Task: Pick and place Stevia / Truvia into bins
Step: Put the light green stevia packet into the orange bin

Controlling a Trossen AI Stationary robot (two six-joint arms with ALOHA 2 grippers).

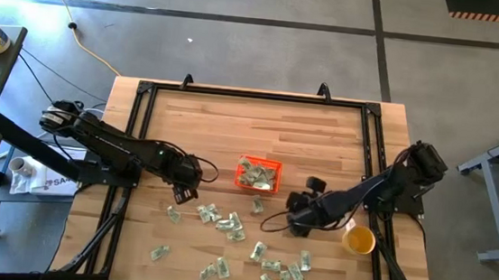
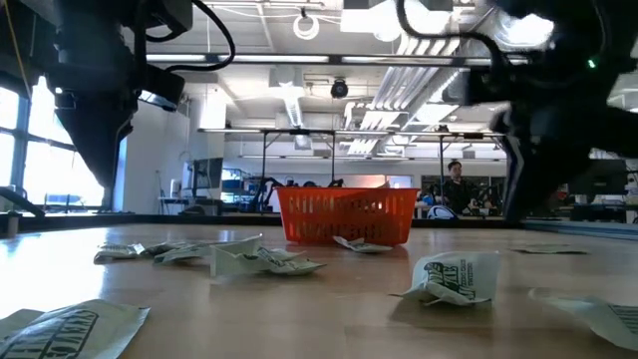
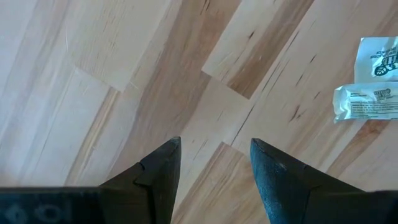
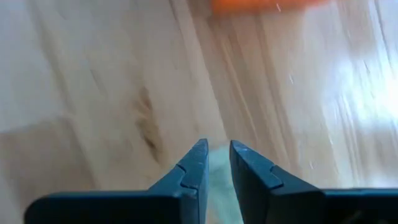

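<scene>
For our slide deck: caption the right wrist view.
Right gripper near a pale sachet, orange bin ahead.

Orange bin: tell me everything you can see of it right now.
The bin is a small square orange-red basket, plastic by its look, with low slotted walls seen in the low view. It stands upright on the wooden table, near the middle, between the two arms. Several pale green and white sachets lie inside; one more lies on the table against or just before its front wall. No gripper touches it.
</scene>
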